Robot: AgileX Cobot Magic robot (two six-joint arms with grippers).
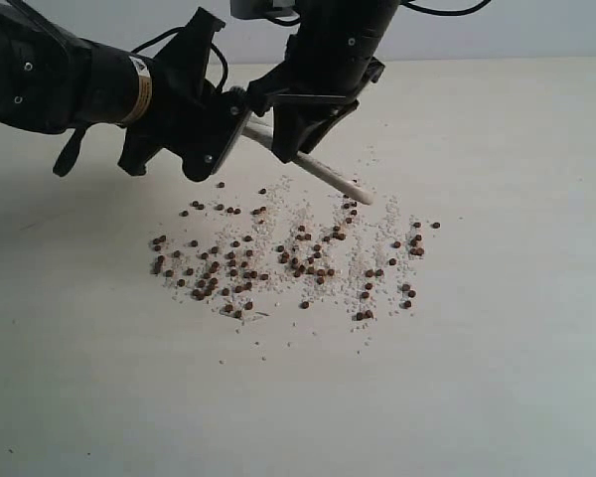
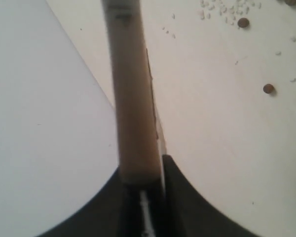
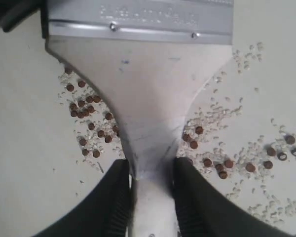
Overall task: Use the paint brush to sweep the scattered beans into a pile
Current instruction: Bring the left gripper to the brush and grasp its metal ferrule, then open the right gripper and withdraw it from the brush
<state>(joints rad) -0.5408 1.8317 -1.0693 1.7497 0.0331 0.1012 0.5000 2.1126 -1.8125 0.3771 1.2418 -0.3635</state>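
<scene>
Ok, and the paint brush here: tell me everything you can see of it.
The paint brush is wide and flat: a white, plastic-looking handle flaring into broad shoulders under a silver metal band with faint stamped lettering and two rivets. It is held up, tilted, its handle end slanting down toward the scattered beans. The right hand clamps the handle's narrow neck. The left hand flanks the head end, seen edge-on and blurred; whether it grips is unclear. The bristles are not clearly shown.
</scene>
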